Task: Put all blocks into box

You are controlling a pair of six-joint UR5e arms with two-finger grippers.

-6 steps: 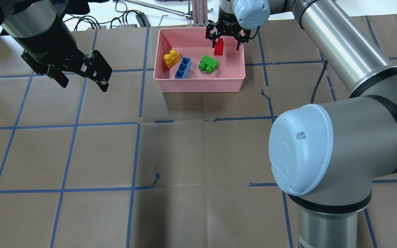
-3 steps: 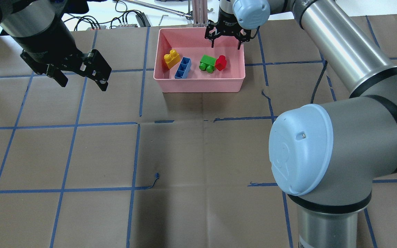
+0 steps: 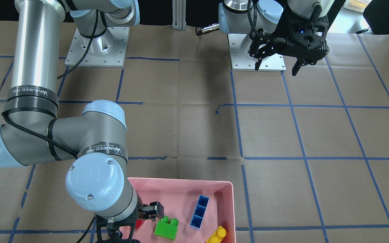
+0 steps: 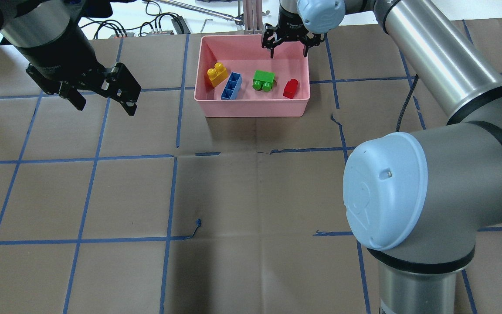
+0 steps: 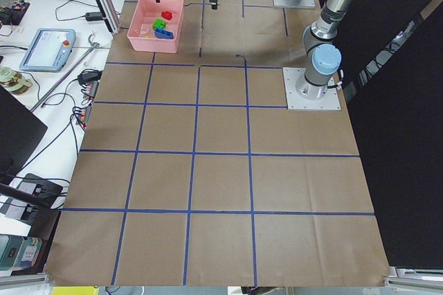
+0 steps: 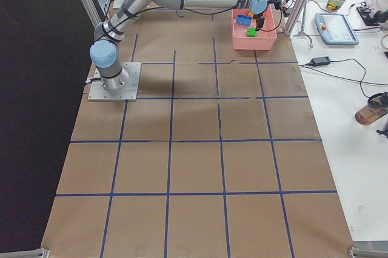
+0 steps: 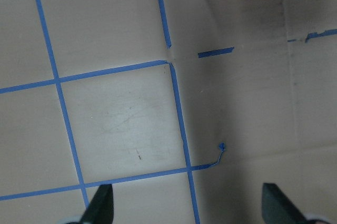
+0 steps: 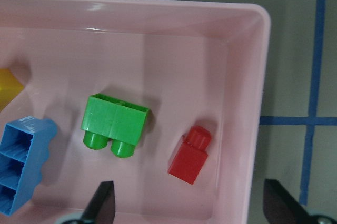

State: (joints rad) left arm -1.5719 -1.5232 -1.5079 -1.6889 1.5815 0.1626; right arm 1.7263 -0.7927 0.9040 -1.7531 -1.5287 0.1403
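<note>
1. Since a second ago, the red brick [image 4: 290, 88] has left the right claw [image 4: 289, 52]. It fell, landed against the green brick [image 4: 263, 80], and now lies on its side alone, clear of the green one and near the tray [image 4: 251, 107] wall on the robot's right.
2. Your right claw has lifted toward the tray's far rim. Its jaws are spread wide with nothing between them; the wrist view shows both fingertips [image 8: 102, 203] well apart above the bricks. I judge it is open simply because the drop is done.
3. All four bricks lie inside the tray. The yellow brick [image 4: 217, 74] sits at the left end, the blue brick [image 4: 231, 86] just beside it, then the green one, then the red.
4. Your left claw [image 4: 106, 107] hangs wide open and empty over the bare table paper [image 7: 121, 119], well to the left of the tray. That looks like a parking spot, so the arms do not crowd each other.
5. The job looks finished. If you pull the right arm back, raise it first, so a finger cannot catch the rim and drag the tray.
</note>
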